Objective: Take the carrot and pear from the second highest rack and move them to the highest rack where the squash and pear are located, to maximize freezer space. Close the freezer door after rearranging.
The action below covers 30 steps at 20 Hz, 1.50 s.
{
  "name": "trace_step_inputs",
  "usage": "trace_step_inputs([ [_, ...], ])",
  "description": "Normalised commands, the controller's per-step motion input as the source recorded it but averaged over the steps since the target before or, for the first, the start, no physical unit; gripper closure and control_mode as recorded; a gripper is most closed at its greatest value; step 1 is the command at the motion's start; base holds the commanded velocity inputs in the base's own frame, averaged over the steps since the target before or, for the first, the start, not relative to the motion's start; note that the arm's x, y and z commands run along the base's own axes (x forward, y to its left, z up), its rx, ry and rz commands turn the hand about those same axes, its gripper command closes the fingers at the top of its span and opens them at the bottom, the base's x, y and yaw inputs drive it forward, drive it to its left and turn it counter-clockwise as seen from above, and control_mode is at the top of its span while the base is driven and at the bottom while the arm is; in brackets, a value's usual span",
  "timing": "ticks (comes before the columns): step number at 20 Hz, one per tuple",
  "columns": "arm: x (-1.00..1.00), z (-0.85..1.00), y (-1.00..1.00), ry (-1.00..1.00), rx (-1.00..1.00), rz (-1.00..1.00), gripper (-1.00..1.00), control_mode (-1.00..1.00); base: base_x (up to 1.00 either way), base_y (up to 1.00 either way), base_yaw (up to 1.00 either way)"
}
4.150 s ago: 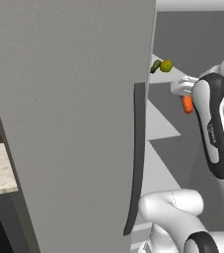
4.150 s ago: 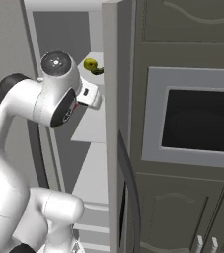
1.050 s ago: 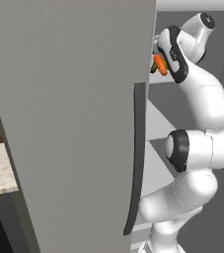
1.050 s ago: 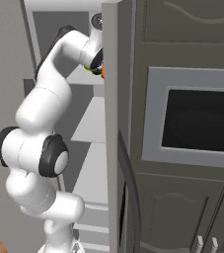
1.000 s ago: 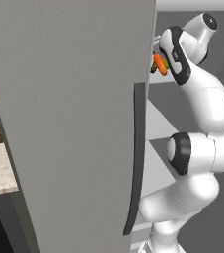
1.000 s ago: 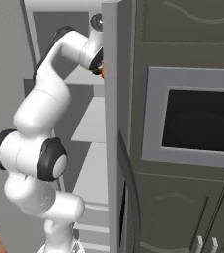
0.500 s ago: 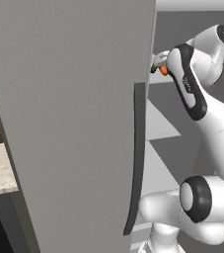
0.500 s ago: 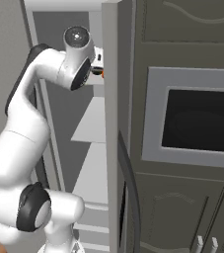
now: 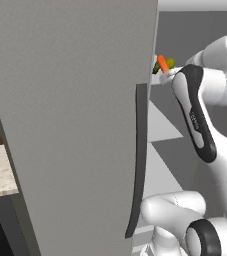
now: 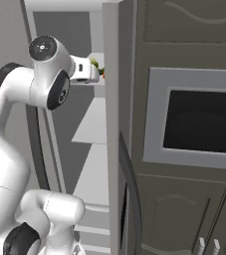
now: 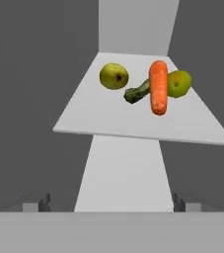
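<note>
Lying across the squash (image 11: 136,92), the carrot (image 11: 158,87) tops the highest rack (image 11: 108,113).

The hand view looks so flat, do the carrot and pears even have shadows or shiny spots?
Hand view: the carrot and pears cast no clear shadows on the highest rack, and nothing glares; edges look slightly soft. Left base view: the carrot is tiny but still bright orange.
</note>
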Motion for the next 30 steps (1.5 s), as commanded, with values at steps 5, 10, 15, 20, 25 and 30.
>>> trace_step_inputs([
  [5, -0.63, 0.00, 0.27, 0.04, -0.07, -0.02, -1.00, -1.00, 0.00, 0.00, 0.00],
  [10, -0.68, 0.00, 0.07, 0.06, -0.02, 0.00, -1.00, -1.00, 0.00, 0.00, 0.00],
  [15, -0.82, -0.07, 0.01, 0.08, -0.02, 0.00, -1.00, -1.00, 0.00, 0.00, 0.00],
  [20, -0.13, -0.05, 0.02, 0.03, -0.01, 0.00, -1.00, 1.00, -0.43, 0.12, 0.00],
  [25, 0.00, 0.00, 0.00, 0.00, 0.00, 0.00, -1.00, 1.00, -0.67, 0.18, 0.01],
  [30, 0.00, 0.00, 0.00, 0.00, 0.00, 0.00, -1.00, 1.00, -0.93, 0.04, 0.02],
])
